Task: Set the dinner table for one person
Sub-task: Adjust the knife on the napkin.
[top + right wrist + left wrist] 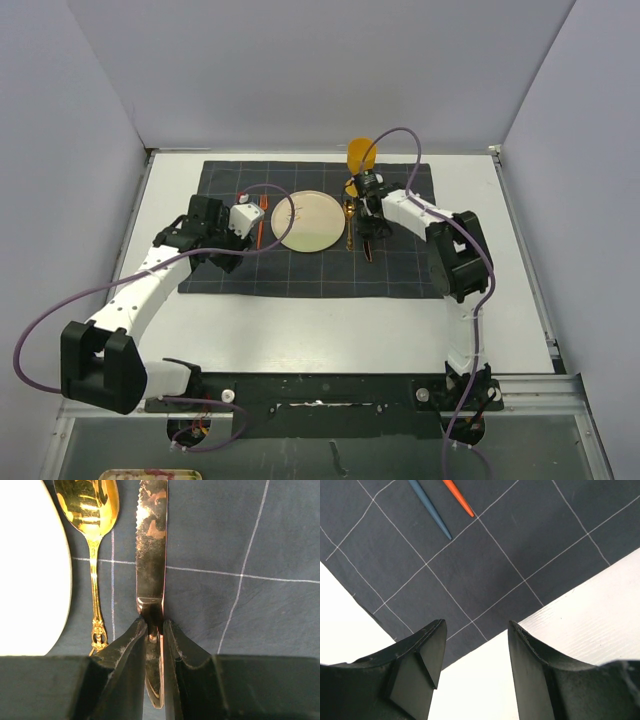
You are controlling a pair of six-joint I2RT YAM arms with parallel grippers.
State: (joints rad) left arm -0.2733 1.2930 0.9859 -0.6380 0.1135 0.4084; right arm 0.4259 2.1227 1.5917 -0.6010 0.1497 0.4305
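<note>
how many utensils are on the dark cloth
4. Gold spoon just right of the plate; serrated knife beside it, in the right gripper; orange-handled utensil left of the plate, blue-handled utensil beside it. The arms may hide more.

The left arm [150, 280] stretches forward and bends inward with the left gripper [475, 630] angled down, jaws parted and holding nothing, while the right arm [455, 255] folds back toward the middle, the right gripper [155, 627] pinched narrowly on a knife [150, 555] handle

Round cream plate [310, 221] lay on dark gridded cloth [400, 272] over white worktop [330, 330]; gold spoon [93, 555] just right, serrated metal knife [151, 555] right of that.
</note>
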